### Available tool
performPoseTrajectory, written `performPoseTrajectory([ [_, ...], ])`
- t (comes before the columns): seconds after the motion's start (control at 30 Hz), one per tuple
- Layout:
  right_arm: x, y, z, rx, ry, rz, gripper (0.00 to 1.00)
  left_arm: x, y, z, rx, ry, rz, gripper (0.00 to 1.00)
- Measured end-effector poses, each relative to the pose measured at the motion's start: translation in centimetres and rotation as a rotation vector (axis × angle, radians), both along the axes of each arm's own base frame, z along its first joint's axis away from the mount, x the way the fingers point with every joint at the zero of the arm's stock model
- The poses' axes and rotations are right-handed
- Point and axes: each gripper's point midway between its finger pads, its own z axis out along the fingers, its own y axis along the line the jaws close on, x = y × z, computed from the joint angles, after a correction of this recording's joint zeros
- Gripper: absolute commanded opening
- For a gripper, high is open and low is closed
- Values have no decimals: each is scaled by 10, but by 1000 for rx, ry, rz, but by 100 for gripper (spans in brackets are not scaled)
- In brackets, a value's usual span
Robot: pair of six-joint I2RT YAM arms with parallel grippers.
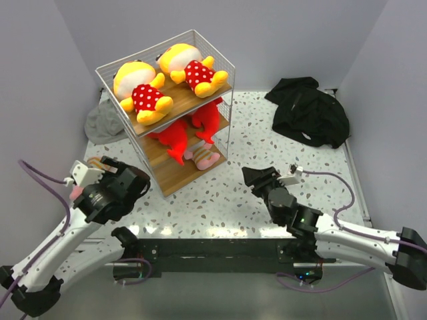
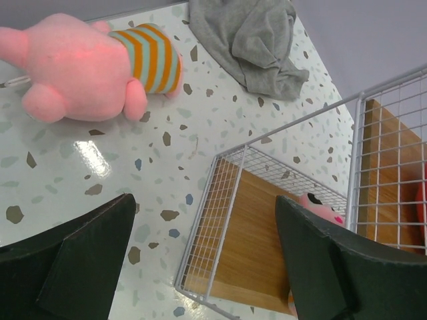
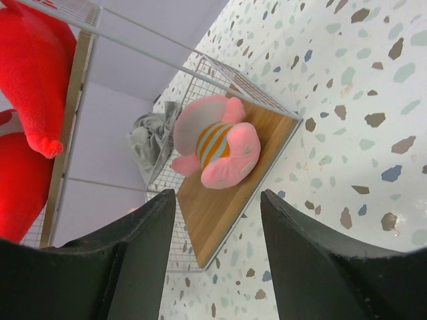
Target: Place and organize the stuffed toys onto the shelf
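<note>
Shelf [image 1: 143, 157]: on the tabletop [image 1: 280, 193]
Top board [image 1: 175, 100]: two yellow dolls [image 1: 143, 93]
Middle board [image 1: 225, 120]: two red sharks [image 1: 177, 137]
Bottom board [image 1: 170, 175]: one pink toy [image 3: 217, 143]
Second pink toy [image 2: 73, 67]: off the shelf, lying on the tabletop to its left
Left gripper [image 2: 205, 203]: apart, empty, just left of the shelf
Right gripper [image 3: 217, 197]: apart, empty, right of the shelf

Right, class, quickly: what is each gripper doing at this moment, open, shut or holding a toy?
Left gripper: open, holding nothing.
Right gripper: open, holding nothing.
</note>
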Motion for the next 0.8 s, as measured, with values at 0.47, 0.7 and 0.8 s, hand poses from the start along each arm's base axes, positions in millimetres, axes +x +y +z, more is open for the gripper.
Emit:
performPoseTrajectory([
  [0.47,-16,-36,13,-70,-84,15,59,21,72,-24,-27,66,363,91],
  [0.7,-21,-44,11,-89,-85,16,59,41,116,-72,-145,206,472,96],
  [0.8,-21,-46,9,-106,-86,13,60,47,126,-85,-187,229,488,96],
])
